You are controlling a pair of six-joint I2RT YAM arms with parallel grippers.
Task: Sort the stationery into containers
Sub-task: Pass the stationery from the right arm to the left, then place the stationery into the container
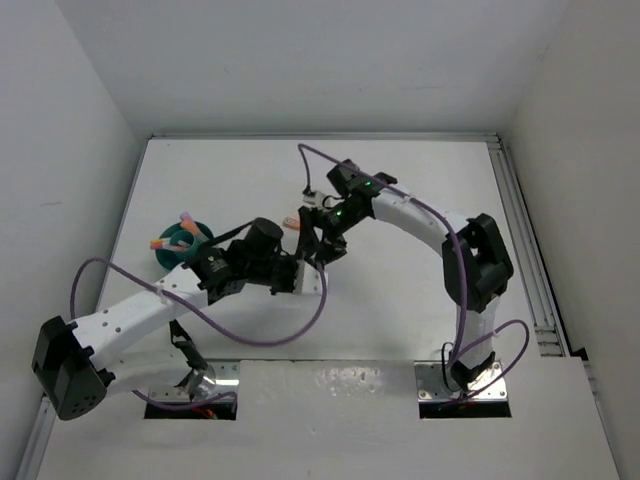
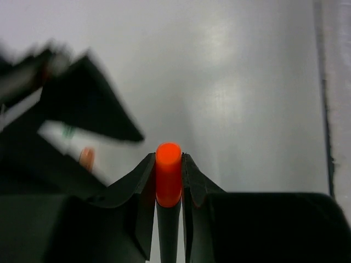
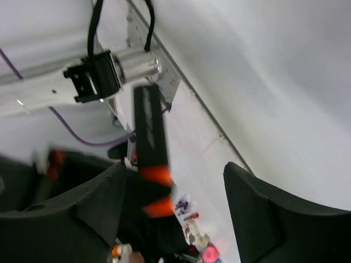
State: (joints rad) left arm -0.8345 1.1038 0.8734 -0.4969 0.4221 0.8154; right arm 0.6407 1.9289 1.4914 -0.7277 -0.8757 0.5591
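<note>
My left gripper (image 2: pixel 168 158) is shut on a black marker with an orange cap (image 2: pixel 168 174), which stands up between its fingers. In the top view both grippers meet at mid-table: the left gripper (image 1: pixel 303 272) just below the right gripper (image 1: pixel 318 240). The right gripper (image 3: pixel 174 170) is open, its fingers wide on either side of the same black marker (image 3: pixel 149 126), closer to its left finger and blurred. The teal bowl (image 1: pixel 163 256) sits to the left, behind the left arm, with pink and orange pens (image 1: pixel 185 217) sticking out of it.
An orange pen (image 1: pixel 291 222) lies on the table by the right gripper. More small stationery, one piece with a pink cap (image 3: pixel 211 253), lies blurred beyond the table's front edge. The right gripper's dark fingers (image 2: pixel 88 104) fill the upper left of the left wrist view. Purple cables (image 1: pixel 300 325) loop off both arms.
</note>
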